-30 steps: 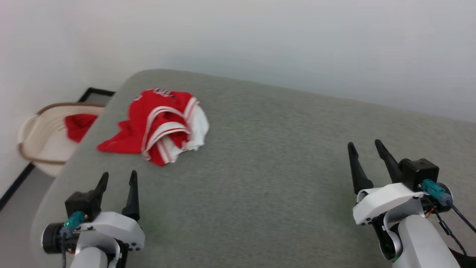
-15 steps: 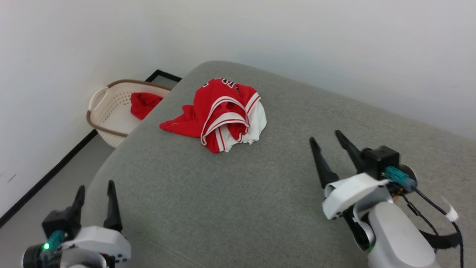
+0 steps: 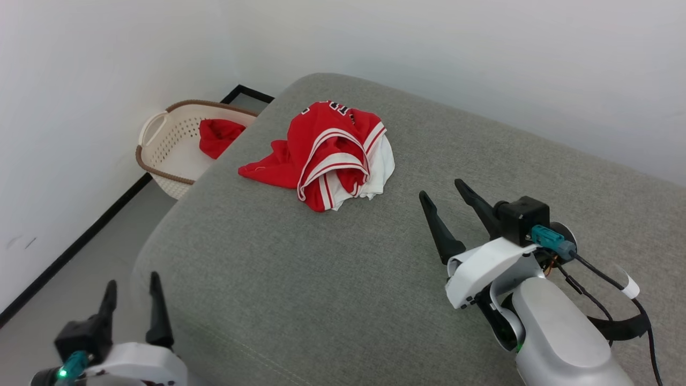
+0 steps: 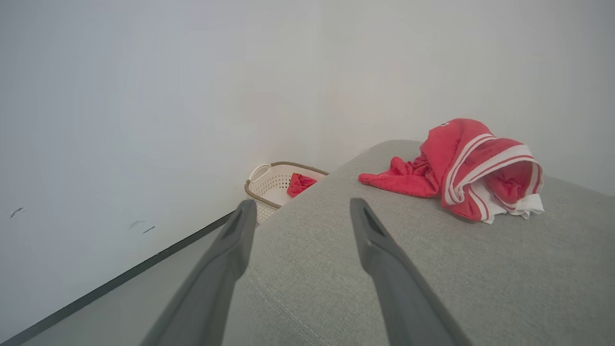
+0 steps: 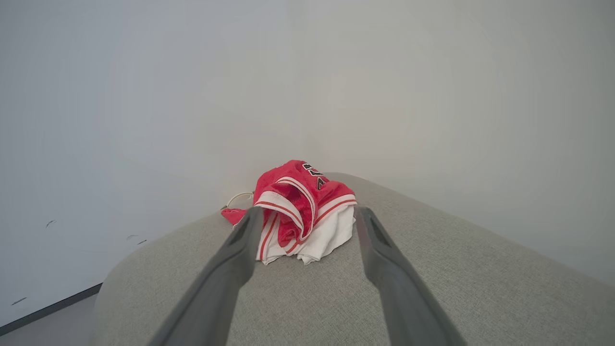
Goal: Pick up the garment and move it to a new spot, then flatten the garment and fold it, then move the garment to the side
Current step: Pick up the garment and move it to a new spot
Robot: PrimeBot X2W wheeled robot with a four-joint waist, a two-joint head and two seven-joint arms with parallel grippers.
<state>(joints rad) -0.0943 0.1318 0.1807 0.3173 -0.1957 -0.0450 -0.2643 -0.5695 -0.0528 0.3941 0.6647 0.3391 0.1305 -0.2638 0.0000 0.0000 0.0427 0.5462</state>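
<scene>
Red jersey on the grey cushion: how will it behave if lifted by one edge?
Likely floppy: the jersey lies crumpled in soft folds, so it should drape from one pinch. Probably light: its flat corner looks thin on the cushion. A pinch may catch only one of the loosely overlapping layers.

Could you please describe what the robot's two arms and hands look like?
Both the left hand and right hand have two long dark tapering fingers, a black block, white shell and teal plug. A black cable trails from the right; its forearm is silvery.
</scene>
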